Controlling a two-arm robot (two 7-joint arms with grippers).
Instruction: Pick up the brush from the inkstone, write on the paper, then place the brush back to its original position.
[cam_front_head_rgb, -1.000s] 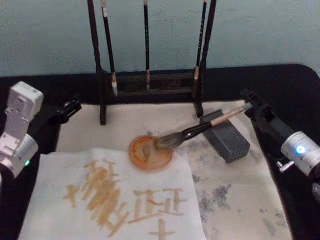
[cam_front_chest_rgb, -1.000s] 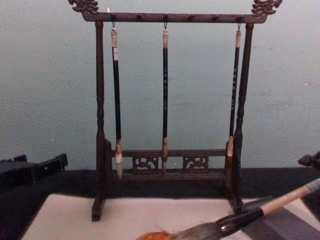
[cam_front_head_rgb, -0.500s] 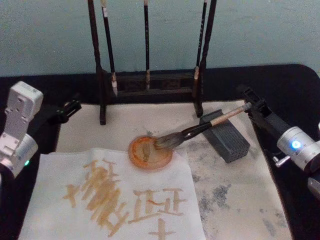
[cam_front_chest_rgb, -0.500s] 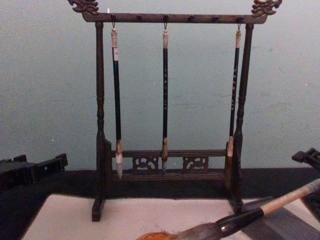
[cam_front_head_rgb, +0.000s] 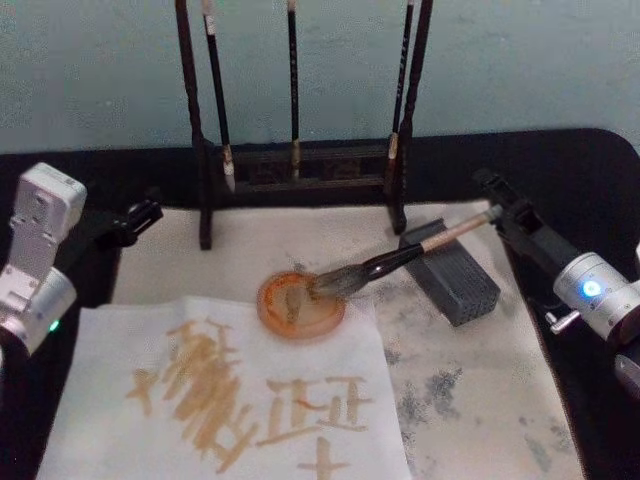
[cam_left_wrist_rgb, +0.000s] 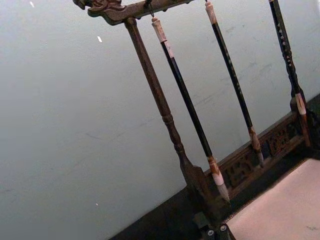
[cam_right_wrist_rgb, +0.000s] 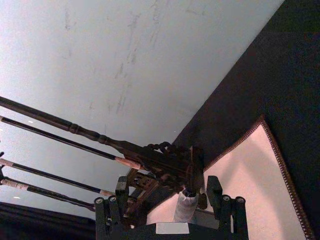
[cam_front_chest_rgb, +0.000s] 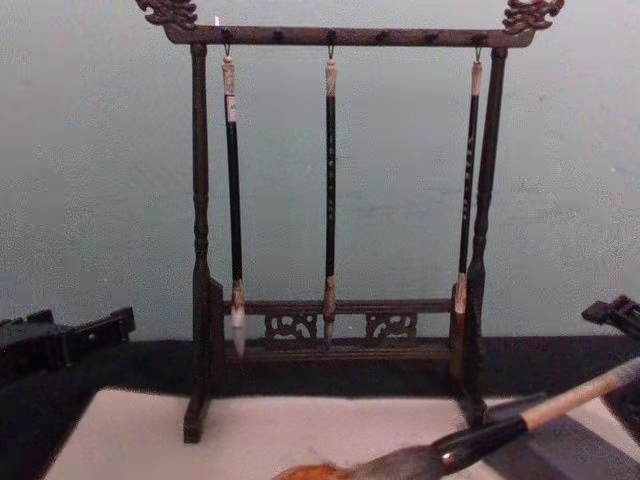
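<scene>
Brush (cam_front_head_rgb: 380, 265) is resting on inkstone (cam_front_head_rgb: 300, 305) and block (cam_front_head_rgb: 455, 275), handle angling toward two o'clock for right gripper's (cam_front_head_rgb: 493, 205) open, straddling fingers; left gripper (cam_front_head_rgb: 140, 215) is idling at nine o'clock.

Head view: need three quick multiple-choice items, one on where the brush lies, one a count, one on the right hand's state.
1. The tuft of the brush rests:
A. on the orange dish
B. on the floor
C. in a jar

2. How many thin brushes hang from the rack?
A. two
B. three
C. five

3. The right hand is:
A. shut on the handle
B. open, with a finger on each side of the handle end
C. carrying a thin brush

Answers:
1 A: the tuft lies on the dish, with the handle propped across the grey block.
2 B: the chest view shows three hanging from the top bar.
3 B: the right wrist view shows clear gaps beside the pale handle end.
</scene>
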